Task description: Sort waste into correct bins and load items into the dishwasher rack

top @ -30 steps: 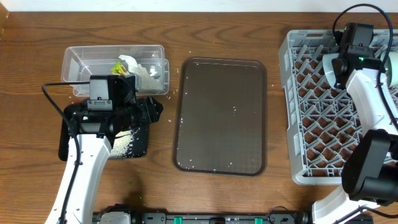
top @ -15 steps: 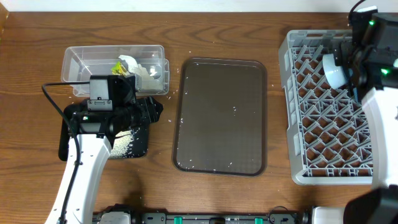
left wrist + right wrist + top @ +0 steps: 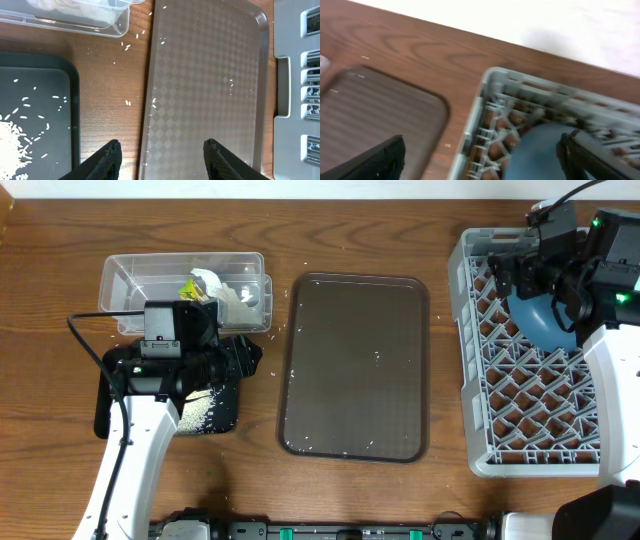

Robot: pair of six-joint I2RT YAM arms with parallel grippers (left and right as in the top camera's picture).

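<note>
The clear tub [image 3: 130, 280] holds crumpled white tissue [image 3: 228, 288] and a yellow-green wrapper [image 3: 190, 286]. The black tray [image 3: 228, 416] in front of it holds white rice [image 3: 198, 410], which also shows in the left wrist view [image 3: 10, 137]. My left gripper [image 3: 250, 360] is open and empty [image 3: 162, 160], low between the black tray [image 3: 72, 85] and the brown tray. The grey rack [image 3: 480, 420] stands at the right. A dark blue plate [image 3: 540, 320] sits in its far part. My right gripper [image 3: 508, 270] is open above the rack's far left corner [image 3: 480, 160], with the plate [image 3: 540, 155] below it. Cup, bowls and chopstick are out of view.
A large brown serving tray [image 3: 355, 370] lies in the middle with a few rice grains on it. Loose grains [image 3: 127, 46] lie on the wood between the tub and the brown tray. The rack's left wall [image 3: 287, 90] is just right of the brown tray.
The right arm has swung over the rack's far end, and its gripper now points left. A blue plate shows where a white round shape showed before. The left arm has not moved.
</note>
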